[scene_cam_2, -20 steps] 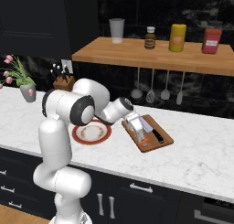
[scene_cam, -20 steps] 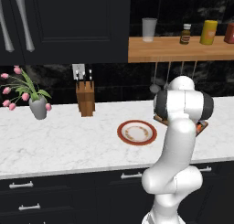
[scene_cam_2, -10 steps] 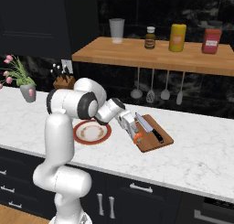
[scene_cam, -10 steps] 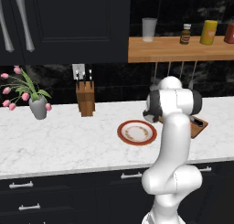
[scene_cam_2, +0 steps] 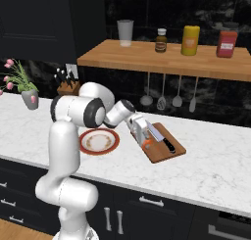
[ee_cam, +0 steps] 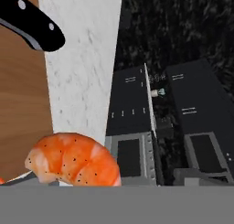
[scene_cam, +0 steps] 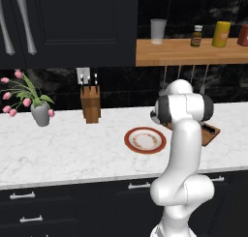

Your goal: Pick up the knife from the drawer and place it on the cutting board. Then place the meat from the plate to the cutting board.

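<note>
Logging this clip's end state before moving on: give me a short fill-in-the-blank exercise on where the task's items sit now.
1. The knife lies on the ____.
2. The meat rests at the edge of the cutting board, no longer on the ____.
3. The plate sits on the marble ____.

Missing words: cutting board; plate; counter

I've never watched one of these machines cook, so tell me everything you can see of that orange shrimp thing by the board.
The meat is a small curved shrimp-like piece, glossy orange-pink with paler bands and tiny dark specks. In the hand view it lies at the cutting board's edge, partly over the brown wood and partly past it toward the white marble counter. In the right base view it shows as an orange speck at the gripper, whose jaws stand wide. The knife lies apart from it.
</note>
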